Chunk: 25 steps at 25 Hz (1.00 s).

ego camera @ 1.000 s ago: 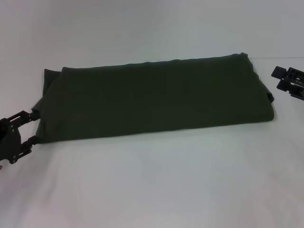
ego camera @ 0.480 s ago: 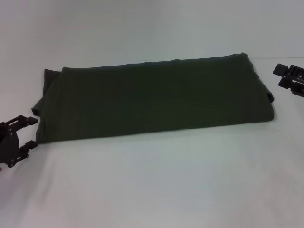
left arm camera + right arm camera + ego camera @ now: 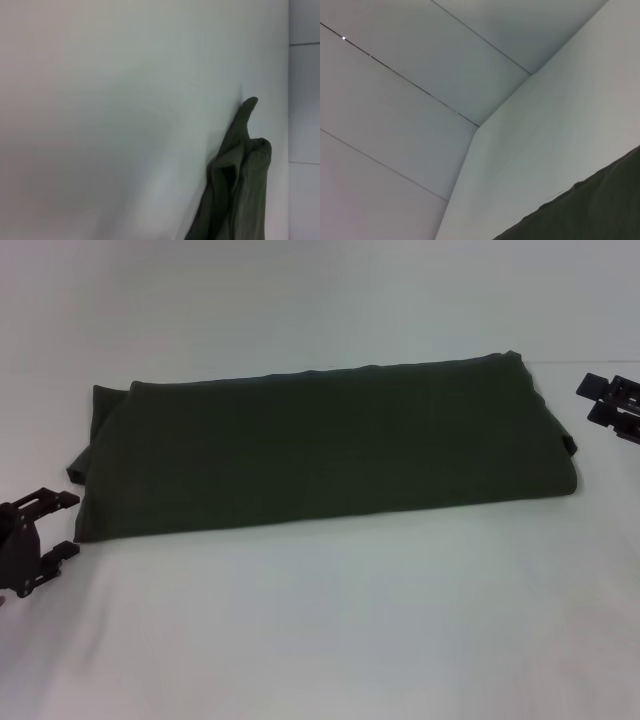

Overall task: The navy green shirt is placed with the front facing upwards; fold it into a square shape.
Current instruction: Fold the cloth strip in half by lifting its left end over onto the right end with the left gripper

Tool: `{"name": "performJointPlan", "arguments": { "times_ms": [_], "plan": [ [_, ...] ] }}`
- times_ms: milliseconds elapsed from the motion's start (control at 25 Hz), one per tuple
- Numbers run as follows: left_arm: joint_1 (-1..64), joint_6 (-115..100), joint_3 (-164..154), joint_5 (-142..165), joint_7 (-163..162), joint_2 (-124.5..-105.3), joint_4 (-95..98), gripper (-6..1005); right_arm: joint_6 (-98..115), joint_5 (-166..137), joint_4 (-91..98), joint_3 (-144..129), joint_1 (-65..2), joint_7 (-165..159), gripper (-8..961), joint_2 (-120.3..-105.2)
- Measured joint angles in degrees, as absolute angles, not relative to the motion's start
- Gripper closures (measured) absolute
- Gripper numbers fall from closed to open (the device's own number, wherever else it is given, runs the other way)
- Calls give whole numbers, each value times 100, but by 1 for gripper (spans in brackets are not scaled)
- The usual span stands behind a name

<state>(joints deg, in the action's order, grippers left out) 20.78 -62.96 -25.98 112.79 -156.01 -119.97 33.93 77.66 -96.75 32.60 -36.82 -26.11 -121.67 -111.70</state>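
**Shirt folded to a long band; the last fold is where it may slip**

Table, white and bare at the near side, is the largest thing seen. On it, across the middle and toward the far side, the navy green shirt is laid as a long band running left to right, with stacked layers at both ends and no lettering shown. A square has not yet been made, so an end-over-end fold is judged to be left.

Trouble is most likely at the left end, where uneven flaps are bunched and stick out. If only the top layer is pinched there, the lower layers may be left behind or dragged askew, and the band may be opened up. The smooth table may also let the whole bundle be pulled along instead of folded.

The left gripper is seen just beside the near left corner of the shirt, apart from it, fingers spread and nothing held. The right gripper is seen at the far right, off the cloth; whether it is released or clenched cannot be told.
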Motion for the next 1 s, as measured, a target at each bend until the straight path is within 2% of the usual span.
{"name": "performJointPlan", "arguments": {
  "times_ms": [520,1000],
  "plan": [
    [2067,-6245,-2606,11276,-15653,-11996,3332,295,7770,-9670,3261,-3642,-2586,-12172,218,-11171],
    [2337,-6087,-2626,11276,-15632,-11960,3048,295,7704,-9679,3261,-3570,-2566,-12166,218,-11162]
  ]
}}
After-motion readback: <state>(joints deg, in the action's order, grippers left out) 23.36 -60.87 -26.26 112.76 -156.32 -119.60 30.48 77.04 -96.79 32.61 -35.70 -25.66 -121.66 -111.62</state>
